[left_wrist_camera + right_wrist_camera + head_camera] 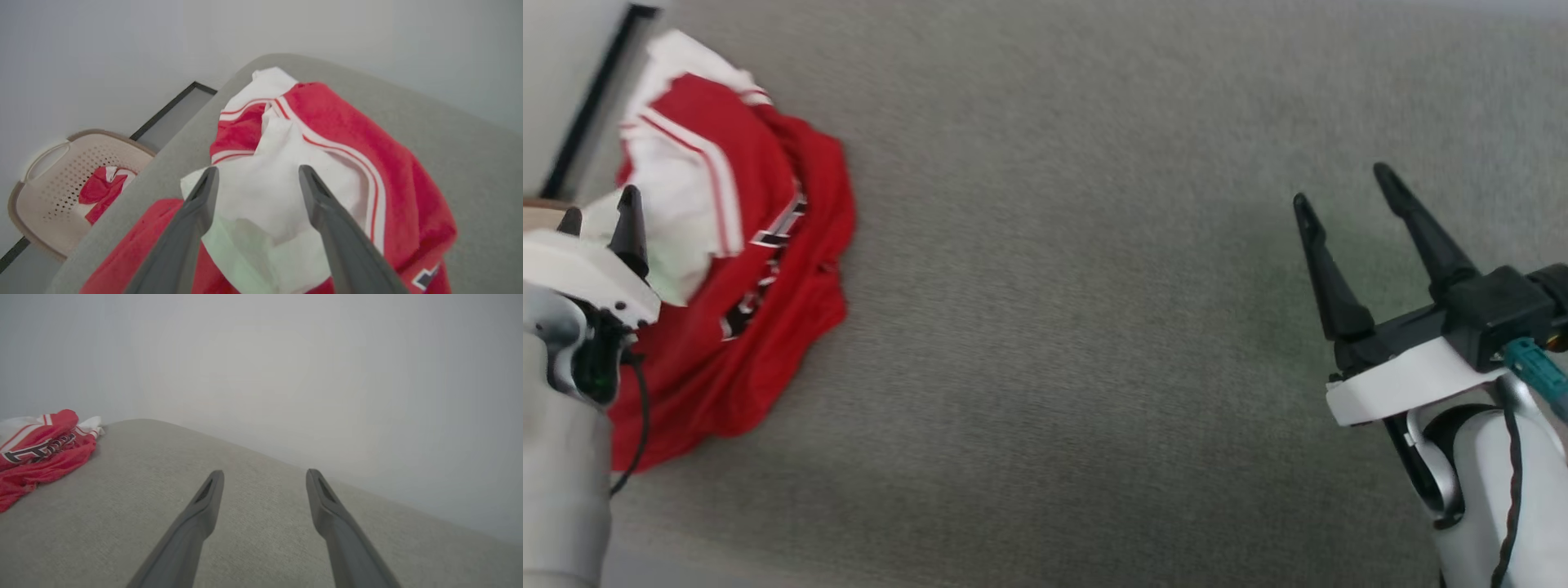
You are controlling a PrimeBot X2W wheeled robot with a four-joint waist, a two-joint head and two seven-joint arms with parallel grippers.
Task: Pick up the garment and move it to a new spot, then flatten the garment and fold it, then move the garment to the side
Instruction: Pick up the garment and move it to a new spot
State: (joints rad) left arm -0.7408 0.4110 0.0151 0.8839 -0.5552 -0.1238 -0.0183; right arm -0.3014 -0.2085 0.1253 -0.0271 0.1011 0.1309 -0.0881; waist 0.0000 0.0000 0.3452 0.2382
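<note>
A small red jersey (pixel 809 204) lies crumpled in a soft heap at the left end of a grey, cloth-covered table (pixel 1094 327), close to its rounded far corner. Its white short sleeves are bunched on top, edged with thin red-and-white striped trim. Dark block lettering outlined in white runs across the front, partly lost in the folds. The red knit is rumpled and spills toward the table's near edge. The left gripper (pixel 258 175) hangs directly over the heap, its two long, dark, tapering fingers spread wide apart on either side of a puffed wad of white sleeve fabric. The fingers are not closed on the fabric, and whether their tips touch it cannot be told. Well apart on the right side of the table, the right gripper (pixel 1339 188) hovers over bare grey cloth, its matt black fingers likewise parted and holding nothing. They rise from a white mounting plate on a pale, glossy forearm. The table covering has a fine, felt-like weave, flat and unwrinkled. Beyond the table's left edge, a beige plastic laundry basket (pixel 49 179) with a perforated wall and a loop handle sits on the pale floor. Another red-and-white piece of cloth (pixel 100 190) is slumped inside it.
</note>
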